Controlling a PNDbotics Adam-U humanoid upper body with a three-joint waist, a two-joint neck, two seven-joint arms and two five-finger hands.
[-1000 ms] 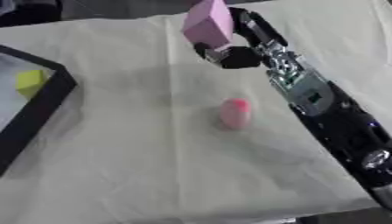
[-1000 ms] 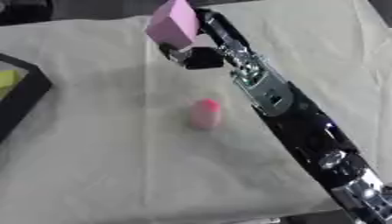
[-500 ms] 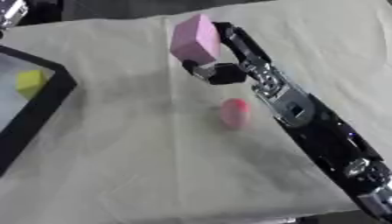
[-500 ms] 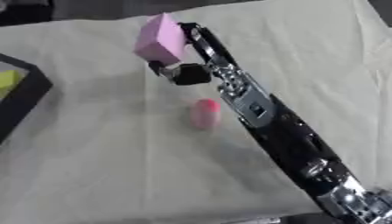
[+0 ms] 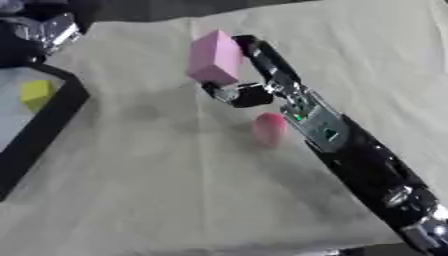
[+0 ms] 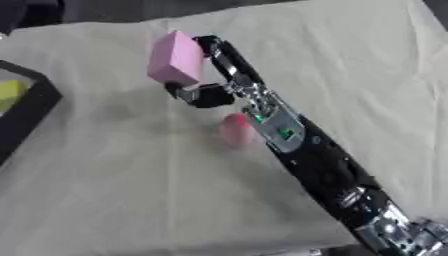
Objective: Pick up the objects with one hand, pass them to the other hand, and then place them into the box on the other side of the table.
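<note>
The right arm enters from the tabletop's near right corner. A small pink object (image 5: 269,128) lies on the cloth-covered tabletop (image 5: 175,190) near its middle, just beside the arm. Beyond it, the right hand (image 5: 249,75) pinches a pink block (image 5: 214,57), raised above the surface. At the left edge sits a black box (image 5: 44,125) containing a yellow piece (image 5: 37,93).

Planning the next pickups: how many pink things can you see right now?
2. A pink block is held up in the right hand; a small pink object lies on the cloth just below it. The box interior is partly out of view.
</note>
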